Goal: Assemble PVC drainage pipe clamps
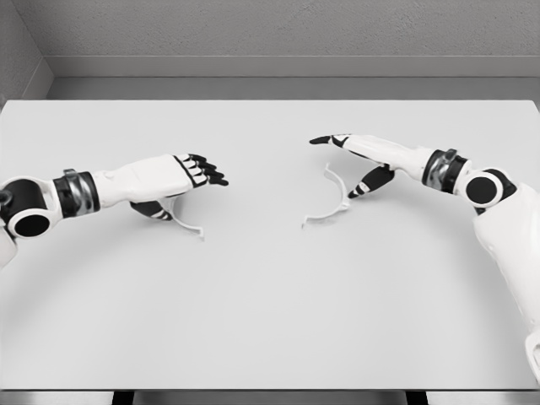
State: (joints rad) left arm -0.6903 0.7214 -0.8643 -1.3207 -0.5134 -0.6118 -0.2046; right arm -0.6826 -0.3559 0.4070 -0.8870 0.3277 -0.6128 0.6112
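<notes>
Table (270, 337) bare near front edge. Left hand (181, 181) hovers over left clamp half (187, 221), fingers stretched, thumb tucked beneath, holds nothing. Right hand (363, 160) beside right clamp half (333, 202), fingers spread, empty too. Halves well apart. Risk: thin curved pieces slide or flip under fingertip push, grip misses. Nothing else stands between halves.

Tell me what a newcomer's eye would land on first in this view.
Two white arms reach in over a bare grey table, black fingertips pointing toward each other. Under the left hand, left of centre, a thin white clamp half curves out. Below the right hand, right of centre, lies a second curved clamp half, and neither hand clearly grips its piece.
</notes>
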